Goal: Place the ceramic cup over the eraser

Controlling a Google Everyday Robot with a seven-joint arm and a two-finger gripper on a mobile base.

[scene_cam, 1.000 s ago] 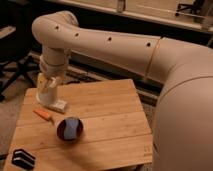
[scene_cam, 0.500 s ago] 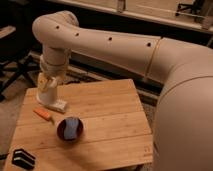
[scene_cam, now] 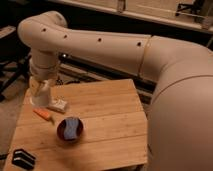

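While your gripper [scene_cam: 40, 88] is at the cup [scene_cam: 43, 99] (can't tell its grip), the eraser [scene_cam: 23, 159] lies well apart, uncovered, so you've barely started.

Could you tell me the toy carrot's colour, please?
Orange, in camera view; gripper hangs just beyond the toy carrot.

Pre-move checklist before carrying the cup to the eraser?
1. Gripper at the cup, beside the white box: ok.
2. Grip on cup secure: cannot tell.
3. Eraser in view, nothing on it: ok.
4. Cup over eraser: not ok, apart.
5. Low straight route: likely not ok, toy carrot lies between; lift first.
6. Bowl off that route: ok.
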